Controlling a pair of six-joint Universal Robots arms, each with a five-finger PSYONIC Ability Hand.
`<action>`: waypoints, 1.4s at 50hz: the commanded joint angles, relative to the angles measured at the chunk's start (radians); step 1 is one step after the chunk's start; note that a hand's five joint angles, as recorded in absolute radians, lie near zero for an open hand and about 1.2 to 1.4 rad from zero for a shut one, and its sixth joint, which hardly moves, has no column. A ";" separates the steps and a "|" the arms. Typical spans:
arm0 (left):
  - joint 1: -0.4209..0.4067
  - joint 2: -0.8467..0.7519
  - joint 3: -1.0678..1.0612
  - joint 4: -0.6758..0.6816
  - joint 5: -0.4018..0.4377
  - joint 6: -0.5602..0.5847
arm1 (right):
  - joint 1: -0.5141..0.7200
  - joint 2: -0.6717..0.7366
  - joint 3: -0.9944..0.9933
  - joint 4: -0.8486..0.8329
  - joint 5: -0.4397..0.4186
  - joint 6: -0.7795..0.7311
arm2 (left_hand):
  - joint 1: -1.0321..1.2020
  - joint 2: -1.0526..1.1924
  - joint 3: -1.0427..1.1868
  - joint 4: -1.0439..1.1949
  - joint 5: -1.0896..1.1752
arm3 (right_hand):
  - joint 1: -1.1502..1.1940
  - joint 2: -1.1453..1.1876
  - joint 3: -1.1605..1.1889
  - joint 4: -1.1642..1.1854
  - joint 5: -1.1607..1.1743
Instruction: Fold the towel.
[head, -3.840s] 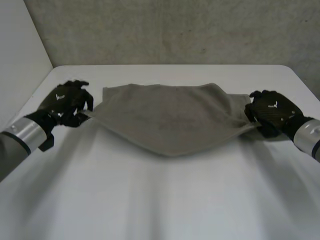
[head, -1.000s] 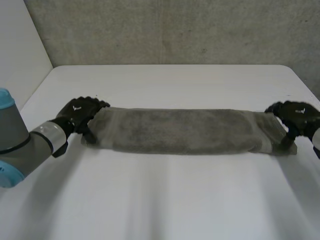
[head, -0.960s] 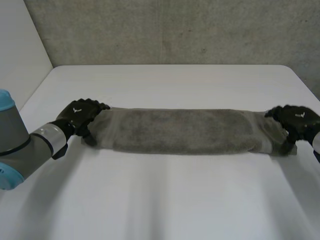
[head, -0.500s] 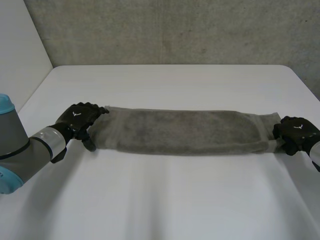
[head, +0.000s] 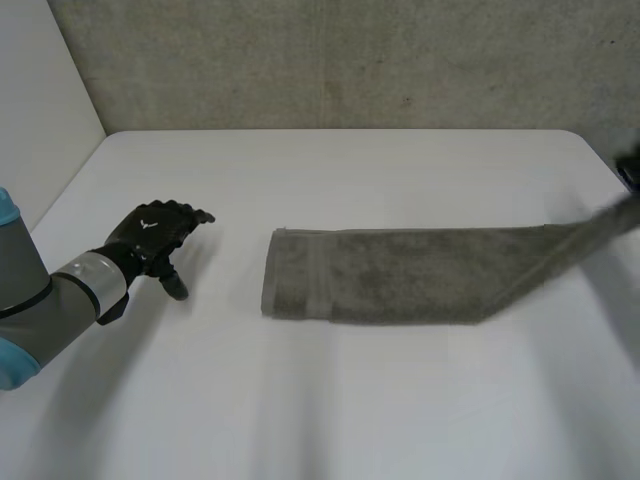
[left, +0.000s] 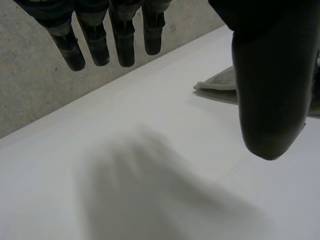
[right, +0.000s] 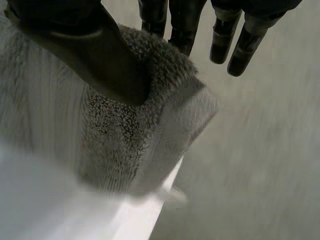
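Observation:
The grey towel (head: 400, 280) lies on the white table (head: 340, 410) as a long folded strip. Its right end rises off the table toward my right hand (head: 631, 168) at the table's right edge. In the right wrist view my right hand (right: 75, 35) pinches that end of the towel (right: 125, 125) between thumb and fingers (right: 182, 25). My left hand (head: 150, 238) hovers open just above the table, well clear of the towel's left end (head: 268, 290). In the left wrist view its fingers (left: 95, 40) are straight, and the towel's end (left: 217, 84) lies beyond the thumb.
A rough grey wall (head: 350, 60) stands behind the table's far edge. A white wall (head: 40, 100) runs along the left side. Bare table lies in front of the towel and around my left hand.
My left hand has let go of the towel's left end and stays open. My right hand has shut on the right end, lifting and dragging the strip to the right.

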 joint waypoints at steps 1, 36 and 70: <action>-0.001 0.012 -0.004 0.001 0.000 -0.001 | 0.364 -0.031 -0.103 -0.009 0.008 0.107 | 0.028 0.005 -0.043 -0.050 -0.006 | 0.093 0.107 -0.007 -0.060 0.062; -0.172 0.008 0.059 0.015 -0.003 -0.172 | 0.659 0.049 0.069 0.097 0.222 0.284 | 0.034 0.011 -0.043 -0.050 0.000 | -1.129 -1.115 -0.007 -0.060 -1.160; -0.320 -0.067 0.094 0.019 -0.037 -0.212 | 0.374 0.002 0.411 -0.123 0.078 0.415 | 0.040 0.017 -0.043 -0.050 0.006 | 0.064 0.078 -0.007 -0.060 0.033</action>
